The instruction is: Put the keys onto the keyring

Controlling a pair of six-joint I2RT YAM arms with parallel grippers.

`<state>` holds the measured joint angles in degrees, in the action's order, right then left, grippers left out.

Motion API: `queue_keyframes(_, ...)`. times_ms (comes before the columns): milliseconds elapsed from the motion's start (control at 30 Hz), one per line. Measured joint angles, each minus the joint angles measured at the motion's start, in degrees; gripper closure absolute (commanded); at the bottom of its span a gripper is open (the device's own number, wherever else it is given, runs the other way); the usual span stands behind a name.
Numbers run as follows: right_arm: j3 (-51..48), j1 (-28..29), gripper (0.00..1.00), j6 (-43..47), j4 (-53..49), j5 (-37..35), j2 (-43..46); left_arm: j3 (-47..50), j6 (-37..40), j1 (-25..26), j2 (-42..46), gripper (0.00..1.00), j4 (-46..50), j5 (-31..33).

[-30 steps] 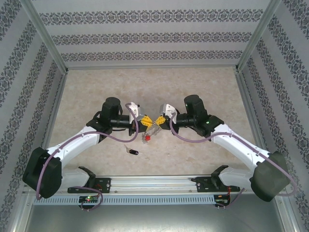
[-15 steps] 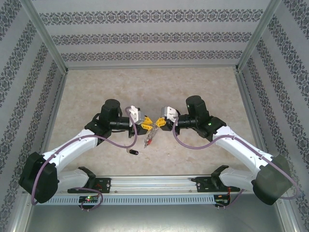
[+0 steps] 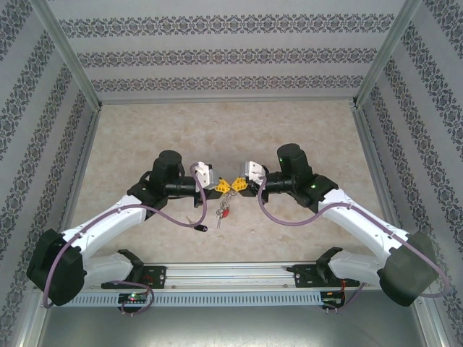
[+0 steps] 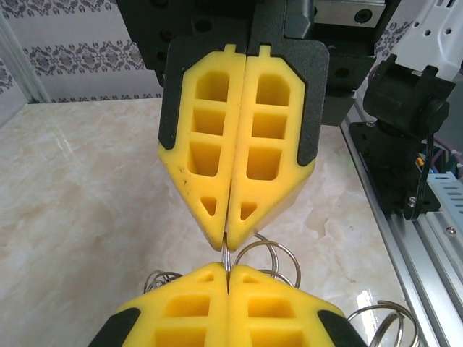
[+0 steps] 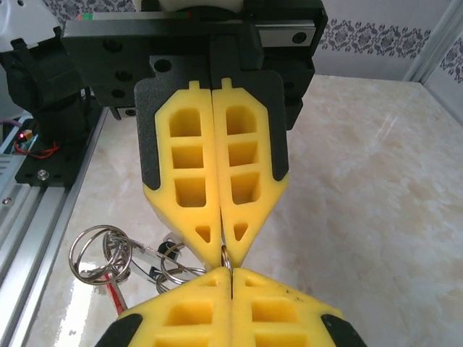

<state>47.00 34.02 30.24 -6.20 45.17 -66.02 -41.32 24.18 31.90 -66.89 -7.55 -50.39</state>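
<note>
Item 1: left gripper (image 3: pixel 221 186). Yellow fingers pressed together, tips pinching a thin silvery wire of the keyring (image 3: pixel 223 204). In the overhead view it points toward three o'clock, nose to nose with its partner.

Item 2: right gripper (image 3: pixel 237 186). Fingers likewise closed, tips clamped on the same wire, pointing toward nine o'clock. In the left wrist view the two pairs of tips almost touch, with the wire (image 4: pixel 226 258) running between them.

Item 3: keyring. It is held off the table (image 3: pixel 145 137) and dangles toward six o'clock from the pinch point. Loose silvery rings (image 5: pixel 98 253) bunch at eight o'clock of the tips in the right wrist view, and the red tag (image 3: pixel 226 213) hangs low in the bunch.

Item 4: key (image 3: pixel 204 228). Dark head, lying on the table at about seven o'clock from the hanging bunch, apart from it (blade too small to make out overhead). Neither gripper touches it.
</note>
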Motion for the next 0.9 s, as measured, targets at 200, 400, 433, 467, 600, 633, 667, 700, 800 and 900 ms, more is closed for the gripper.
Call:
queue_keyframes(200, 0.02, -0.17, 0.69, 2.78, -4.31, -0.13, 2.14, 3.69, 0.28, 0.39, 4.70, 1.00, -1.07, 2.49)
queue_keyframes(400, -0.70, -2.08, 0.67, 3.72, -8.15, -0.13, 4.57, 4.07, 0.28, 0.39, 5.79, 1.00, -2.32, 3.13)
queue_keyframes(433, -0.70, -2.19, 0.67, 3.87, -8.44, -0.11, 4.61, 4.07, 0.31, 0.39, 5.79, 1.00, -2.32, 3.08)
queue_keyframes(467, -0.70, -2.23, 0.66, 4.07, -8.68, -0.11, 4.59, 4.09, 0.33, 0.39, 5.77, 1.00, -2.32, 3.04)
queue_keyframes(600, -0.70, -2.32, 0.71, 4.46, -9.05, -0.26, 4.35, 4.07, 0.92, 0.52, 5.77, 1.00, -2.34, 2.29)
queue_keyframes(633, -0.68, -2.29, 0.72, 4.59, -9.05, -0.35, 4.11, 4.07, 1.18, 0.66, 5.77, 1.00, -2.34, 2.08)
queue_keyframes(667, -0.68, -2.32, 0.74, 4.70, -9.01, -0.61, 3.87, 4.07, 1.55, 0.81, 5.77, 1.00, -2.27, 1.60)
queue_keyframes(700, -0.68, -2.29, 0.76, 4.70, -8.87, -0.81, 3.65, 4.00, 1.97, 0.98, 5.77, 1.00, -2.19, 1.36)
queue_keyframes(800, -0.68, -1.97, 0.80, 5.22, -8.13, -1.75, 3.10, 3.32, 3.50, 1.51, 5.75, 1.00, -1.29, 0.68)
queue_keyframes(900, -0.68, -0.26, 0.81, 5.99, -7.23, -2.95, 2.71, 2.43, 4.59, 1.81, 5.55, 1.00, -0.52, 0.00)
